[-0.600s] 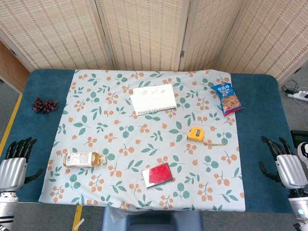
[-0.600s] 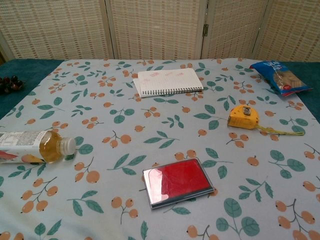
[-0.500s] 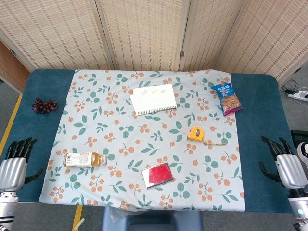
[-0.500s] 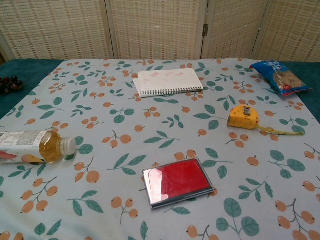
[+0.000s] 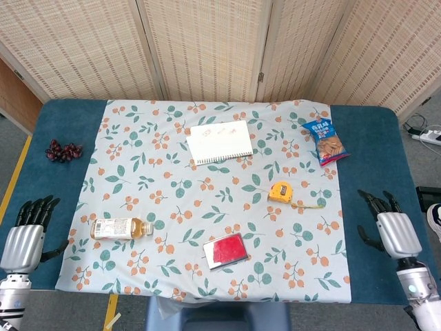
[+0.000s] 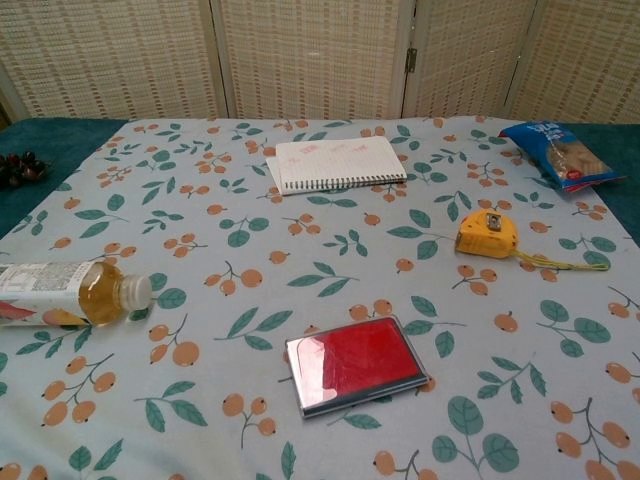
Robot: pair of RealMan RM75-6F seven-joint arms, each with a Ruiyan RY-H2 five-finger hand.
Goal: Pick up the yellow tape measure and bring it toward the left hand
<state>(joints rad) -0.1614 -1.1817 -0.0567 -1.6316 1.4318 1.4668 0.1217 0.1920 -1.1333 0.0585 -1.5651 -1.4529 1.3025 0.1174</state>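
Note:
The yellow tape measure [image 5: 280, 192] lies on the flowered cloth right of centre, its yellow wrist cord stretched out to the right; the chest view shows the tape measure [image 6: 487, 233] too. My right hand [image 5: 395, 230] hovers at the table's right edge, well to the right of the tape measure and a little nearer to me, fingers apart and holding nothing. My left hand [image 5: 26, 238] is at the table's left front edge, fingers spread and empty. Neither hand appears in the chest view.
On the cloth lie a tea bottle [image 5: 120, 227] on its side, a red-lidded case [image 5: 225, 250], a spiral notebook [image 5: 218, 142] and a blue snack bag [image 5: 325, 141]. Dark grapes [image 5: 63, 150] sit on the blue table [image 5: 69, 117] at far left.
My right hand has moved left and slightly forward over the table's edge. My left hand has shifted a little to the right.

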